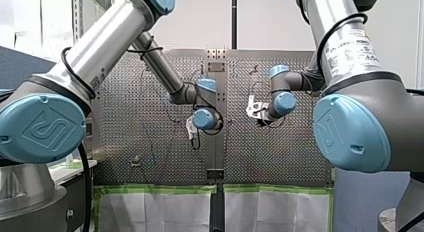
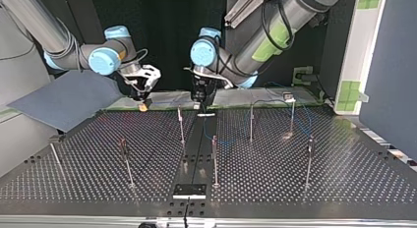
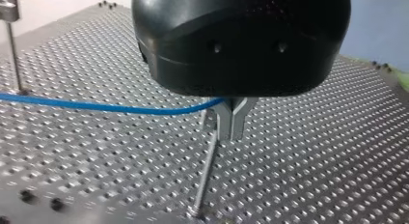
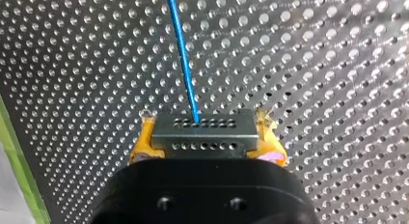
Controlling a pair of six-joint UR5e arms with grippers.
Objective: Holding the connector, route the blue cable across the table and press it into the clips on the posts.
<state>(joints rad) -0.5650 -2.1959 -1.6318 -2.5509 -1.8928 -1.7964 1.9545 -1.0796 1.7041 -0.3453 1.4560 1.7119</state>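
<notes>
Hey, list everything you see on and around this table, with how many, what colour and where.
blue cable: one, blue, leaves the connector and reaches the left claw
connector: one, grey metal, in the right claw
posts: seven in the top view, thin metal, standing spread over the table
table: one, perforated metal, bearing the posts
centre strip: one, grey metal, between the table's halves
tape: green, along the table's edge in the front view
sheet: one, blue-grey, at the top view's left
left claw: one, black, metal fingers, shut on the blue cable
right claw: one, black, yellow pads, shut on the connector
</notes>
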